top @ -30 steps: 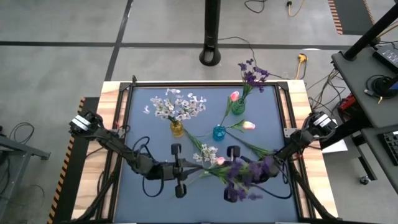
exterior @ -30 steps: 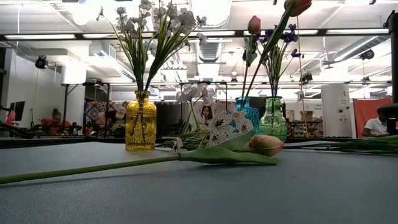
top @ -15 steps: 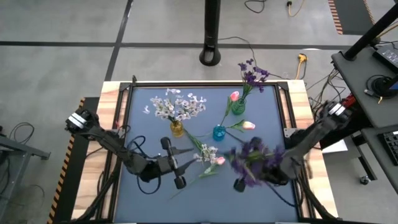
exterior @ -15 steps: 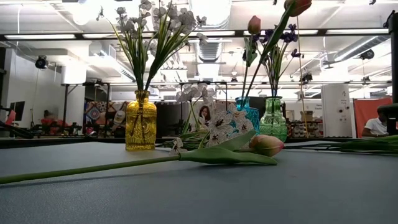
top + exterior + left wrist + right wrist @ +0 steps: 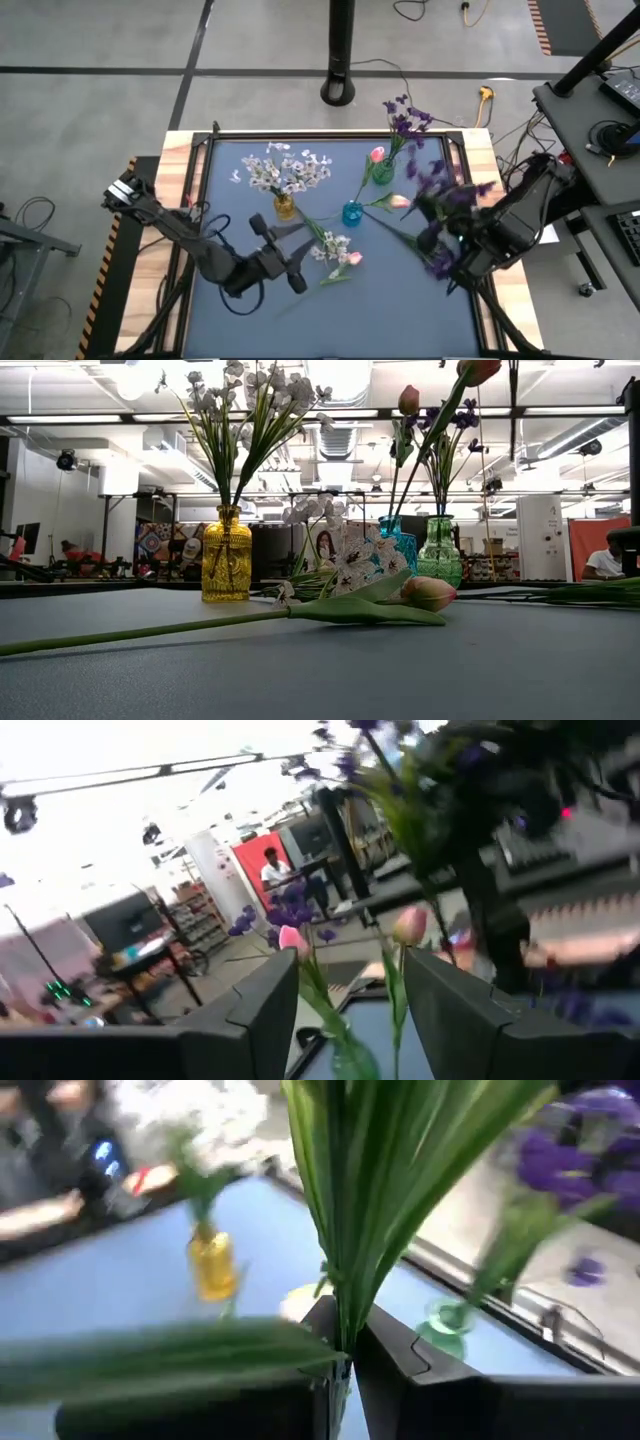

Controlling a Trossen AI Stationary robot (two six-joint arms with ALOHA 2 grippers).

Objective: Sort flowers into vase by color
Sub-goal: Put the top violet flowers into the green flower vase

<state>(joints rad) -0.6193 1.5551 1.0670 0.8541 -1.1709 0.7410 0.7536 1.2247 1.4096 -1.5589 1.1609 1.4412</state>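
Lower middle of the high view, the left gripper (image 5: 283, 255) sits high over the blue surface (image 5: 390, 310) with jaws apart and nothing in them, right beside a white spray (image 5: 330, 247) and pink tulip (image 5: 352, 258) lying flat. Right side, the right gripper (image 5: 462, 268) has its jaws clamped on a dark purple spray (image 5: 440, 195), lifted up. Farther back stand the yellow vase (image 5: 285, 207) with white blossoms, blue vase (image 5: 351, 213) and green vase (image 5: 383, 171)

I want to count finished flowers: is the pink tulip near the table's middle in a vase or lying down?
Lying down: the pink tulip rests flat on the table.
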